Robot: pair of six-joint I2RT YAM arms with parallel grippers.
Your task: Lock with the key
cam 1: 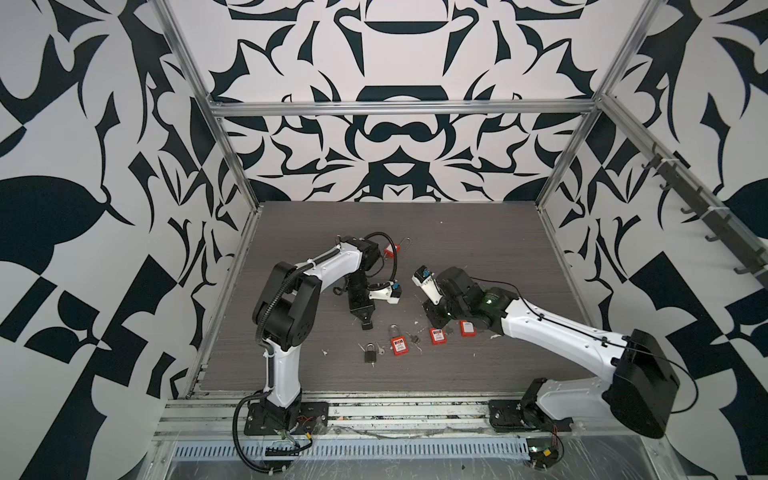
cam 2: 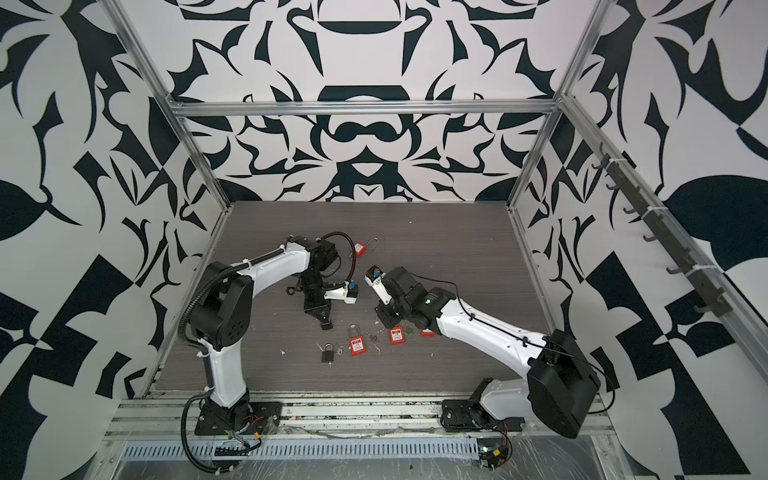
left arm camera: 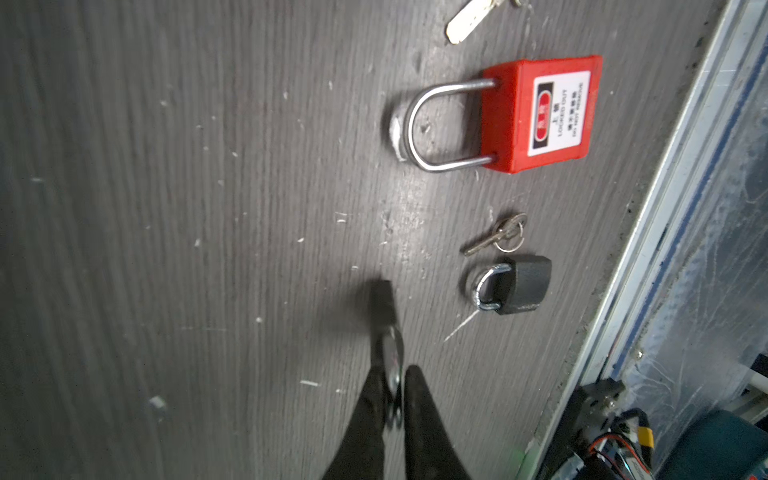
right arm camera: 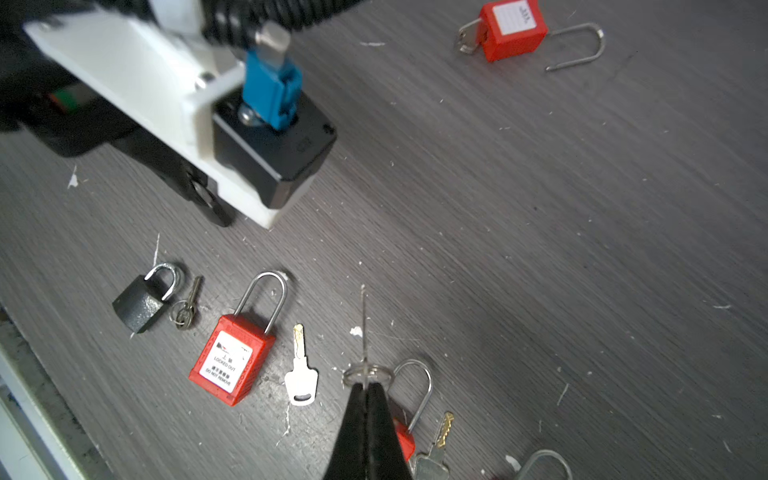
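- Nearest the right wrist camera, the right gripper [right arm camera: 368, 388] has its fingers pressed together on a key [right arm camera: 363, 328]. We see the key edge-on, with its ring [right arm camera: 365, 374] at the fingertips.
- The key's long axis runs straight on from the fingers. We judge that the blade points left and somewhat far, out over bare table [right arm camera: 540, 249].
- The closest lock is a red lock [cam 1: 436, 336], just beside and partly under those fingers, so back toward the arm. The blade points away from it, and we would have to turn key or lock before any insertion.
- The left gripper [left arm camera: 392, 374] hangs further left, on the far side of the middle lock [left arm camera: 540, 114] and the black lock [left arm camera: 523, 284]. Its fingers stand close with something blurred between them, and we cannot tell whether they grip it.
- The right arm is nearer the red lock, and the left arm is nearer the other two.
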